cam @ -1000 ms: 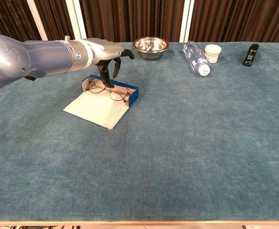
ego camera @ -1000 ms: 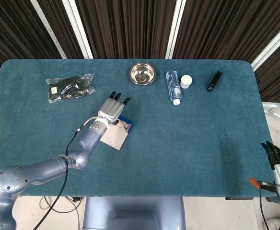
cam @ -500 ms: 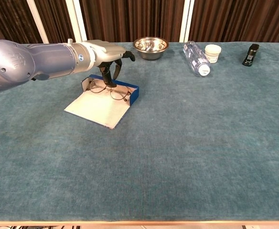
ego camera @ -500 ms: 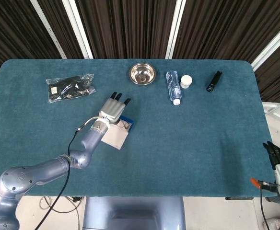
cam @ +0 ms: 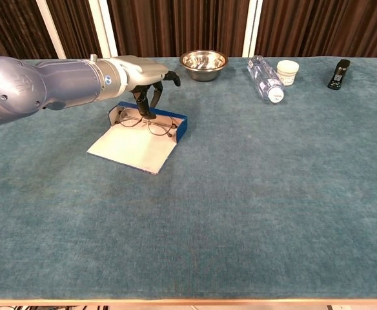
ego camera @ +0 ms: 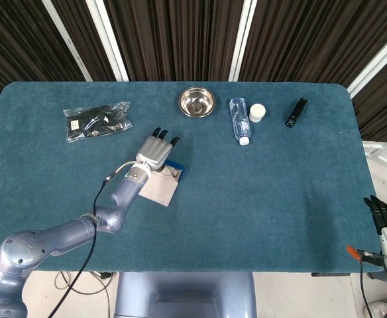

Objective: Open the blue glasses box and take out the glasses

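box: the blue glasses box (cam: 151, 126) lies open on the teal worktop (cam: 253, 194), toward my left side, its pale lid flap (cam: 132, 148) folded out flat toward my chest.
glasses: the glasses (cam: 150, 123) lie inside the open tray, thin wire frame, lenses side by side; they have not left the box.
left robot hand: my left robot hand (cam: 148, 79) hangs right over the back of the box, fingers (cam: 141, 102) curled downward, tips reaching into the tray at the frame.
grip: i cannot tell from either view whether the fingertips already pinch the wire or only touch it.
right robot hand: my right robot hand (ego camera: 384, 224) sits off the near right corner of the worktop, holding nothing; i can't tell how its fingers lie, and it has no part in this step.
step in hand: i judge the opening is done and this is the pick-up of the glasses.
how to do it well: close thumb and a finger on the bridge or the rim near it, not on a lens; squeeze lightly, since the wire is thin and will bend.
lift: go straight up so the temples clear the blue wall without dragging the box.
risk: the box is light and may ride up with the frame.
elsewhere: a steel bowl (cam: 203, 63), a lying bottle (cam: 264, 79), a white cup (cam: 287, 70) and a stapler (cam: 337, 73) stand well apart along the far edge.
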Controlling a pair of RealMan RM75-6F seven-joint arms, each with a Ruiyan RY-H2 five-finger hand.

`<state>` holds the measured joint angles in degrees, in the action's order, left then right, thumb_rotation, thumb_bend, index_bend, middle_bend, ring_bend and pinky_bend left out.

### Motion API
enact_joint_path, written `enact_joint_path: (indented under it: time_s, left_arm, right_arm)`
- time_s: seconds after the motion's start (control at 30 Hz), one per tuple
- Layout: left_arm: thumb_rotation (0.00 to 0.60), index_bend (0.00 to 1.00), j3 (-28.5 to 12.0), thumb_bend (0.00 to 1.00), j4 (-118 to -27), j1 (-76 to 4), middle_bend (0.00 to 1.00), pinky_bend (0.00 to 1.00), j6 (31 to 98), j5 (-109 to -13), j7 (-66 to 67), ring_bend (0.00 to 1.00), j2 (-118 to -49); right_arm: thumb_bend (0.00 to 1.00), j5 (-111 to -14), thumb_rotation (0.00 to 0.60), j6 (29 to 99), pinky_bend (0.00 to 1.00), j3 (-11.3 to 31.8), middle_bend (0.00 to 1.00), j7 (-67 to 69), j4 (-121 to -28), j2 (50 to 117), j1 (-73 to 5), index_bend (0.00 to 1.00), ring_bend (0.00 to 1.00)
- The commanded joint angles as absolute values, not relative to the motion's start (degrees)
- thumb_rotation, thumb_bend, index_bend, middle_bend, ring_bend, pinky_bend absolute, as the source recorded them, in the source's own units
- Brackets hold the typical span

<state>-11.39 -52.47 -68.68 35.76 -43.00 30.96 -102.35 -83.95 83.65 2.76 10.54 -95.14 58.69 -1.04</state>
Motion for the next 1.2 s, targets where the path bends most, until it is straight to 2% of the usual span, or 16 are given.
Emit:
enact_joint_path:
  time_s: [0.03, 0.4, 1.2]
  left_arm:
    - [0.600, 0.12, -11.5, 0.32, -52.6, -68.5, 0.54, 0.07, 36.1, -43.4, 30.6, 0.06, -102.3]
    - [0.600, 0.13, -10.8, 0.32, -55.2, -67.5, 0.54, 0.07, 37.0, -43.9, 30.8, 0.06, -100.8]
    - [0.600, 0.13, -5.7, 0.32, -71.8, -63.1, 0.55, 0.07, 42.5, -47.6, 34.0, 0.07, -90.2]
  right_arm:
    - [0.20, -84.0, 0.600, 83.7, 0.20, 2.8, 0.00, 10.6, -95.1, 58.7, -1.0, 0.00, 0.00]
    - [0.20, -84.0, 0.600, 83.8, 0.20, 2.8, 0.00, 10.6, -95.1, 58.7, -0.9, 0.00, 0.00]
    - [0.20, -84.2, 0.600, 83.8, 0.20, 2.7, 0.00, 10.6, -95.1, 58.7, -0.9, 0.00, 0.00]
